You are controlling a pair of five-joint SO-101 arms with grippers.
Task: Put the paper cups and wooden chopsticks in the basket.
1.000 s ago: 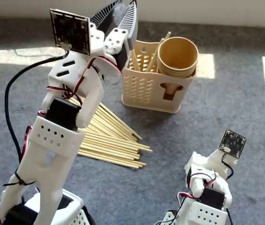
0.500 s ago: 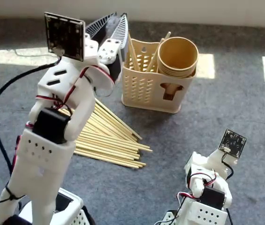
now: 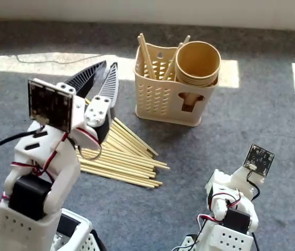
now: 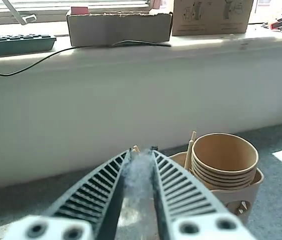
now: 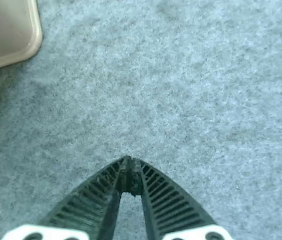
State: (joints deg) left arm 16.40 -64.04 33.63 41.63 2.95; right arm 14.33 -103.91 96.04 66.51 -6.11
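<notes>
Left claw (image 3: 109, 65): my two black ribbed fingers (image 4: 101, 185) are parted by a narrow gap, tips not touching, nothing between them. It hangs in the air above the grey carpet (image 3: 225, 136), aimed towards the far wall, with the heap of loose pale wooden chopsticks (image 3: 131, 157) lying on the carpet beside and partly under my white arm. Just past the fingertips stands the cream slotted plastic basket (image 3: 163, 99), upright on the carpet and apart from the claw. Inside it, at one end, sits a nested stack of tan paper cups (image 3: 198, 63), mouths up; beside the stack a few wooden chopsticks (image 3: 146, 49) lean upright, ends poking above the rim. In the left wrist view the cup stack (image 4: 224, 157) and one stick (image 4: 191, 145) show close beyond the left claw (image 4: 141, 150), the basket wall (image 4: 230, 195) below them; behind runs a white wall (image 4: 131, 95) with a ledge carrying a brown cardboard box (image 4: 118, 25) and a dark keyboard (image 4: 16, 42). Right claw (image 5: 129, 161): fingers closed tip to tip, holding nothing, pointing down at bare carpet, well apart from the basket and heap. A pale beige rounded corner (image 5: 6, 30) lies at the edge of its view; I cannot tell what it is.
</notes>
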